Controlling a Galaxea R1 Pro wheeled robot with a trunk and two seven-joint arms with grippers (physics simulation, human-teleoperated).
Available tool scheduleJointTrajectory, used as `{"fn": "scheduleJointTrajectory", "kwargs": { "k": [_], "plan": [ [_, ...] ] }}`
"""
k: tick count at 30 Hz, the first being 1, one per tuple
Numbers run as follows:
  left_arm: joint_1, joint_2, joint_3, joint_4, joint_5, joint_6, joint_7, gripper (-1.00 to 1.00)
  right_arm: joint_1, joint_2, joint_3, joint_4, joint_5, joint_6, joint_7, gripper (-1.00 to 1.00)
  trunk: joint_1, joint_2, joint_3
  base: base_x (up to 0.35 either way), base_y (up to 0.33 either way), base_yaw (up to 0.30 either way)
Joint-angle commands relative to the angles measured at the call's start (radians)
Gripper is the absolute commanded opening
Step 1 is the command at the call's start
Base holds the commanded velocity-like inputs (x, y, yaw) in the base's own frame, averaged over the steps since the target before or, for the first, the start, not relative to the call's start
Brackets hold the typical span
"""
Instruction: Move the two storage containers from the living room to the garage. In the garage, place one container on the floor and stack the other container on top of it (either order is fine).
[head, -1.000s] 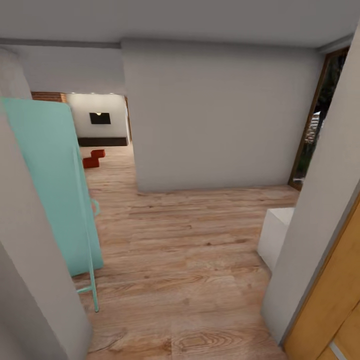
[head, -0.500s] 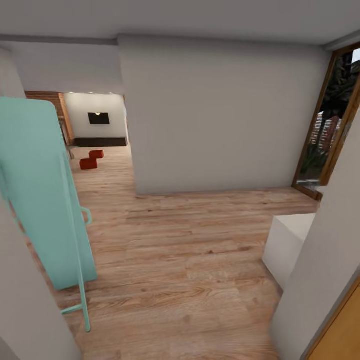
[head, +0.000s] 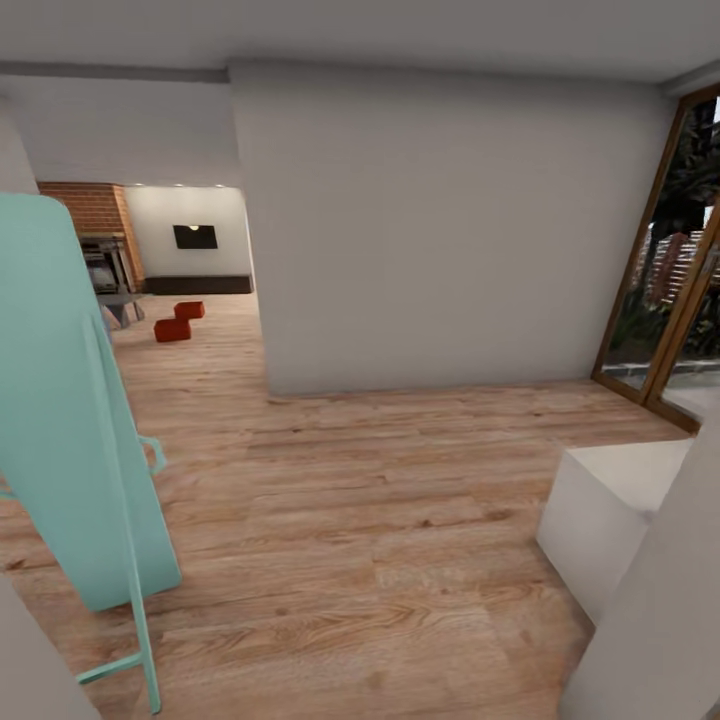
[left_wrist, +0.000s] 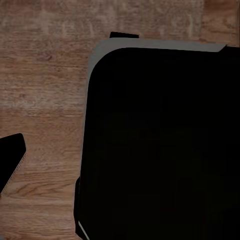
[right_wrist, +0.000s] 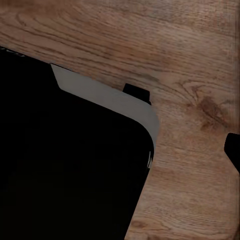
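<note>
en route, hallway | 2 storage containers (head: 180, 321) far off on living room floor (head: 215, 345), nothing carried | grippers' state can't tell, arms tucked for driving

red containers (head: 180, 320) x2 | teal standing panel x1 | white block (head: 610, 510) x1, prob.

Both wrists point straight down over dark rounded base (left_wrist: 160, 145).
</note>
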Motion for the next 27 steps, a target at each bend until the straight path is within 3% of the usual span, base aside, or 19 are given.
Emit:
{"fn": "scheduleJointTrajectory", "kwargs": {
  "k": [1,27],
  "plan": [
    [0.0,0.0,0.0,0.0,0.008,-0.002,0.0,1.0,-0.001,0.0,0.006,0.003,-0.011,-0.006,0.006,1.0,0.001,0.0,-0.001,0.323,0.0,0.0],
    [0.0,-0.001,0.0,0.0,0.009,-0.002,-0.001,1.0,-0.001,0.0,0.006,0.003,-0.011,-0.006,0.006,1.0,0.001,0.0,-0.001,0.322,0.0,0.0]
  ]
}}
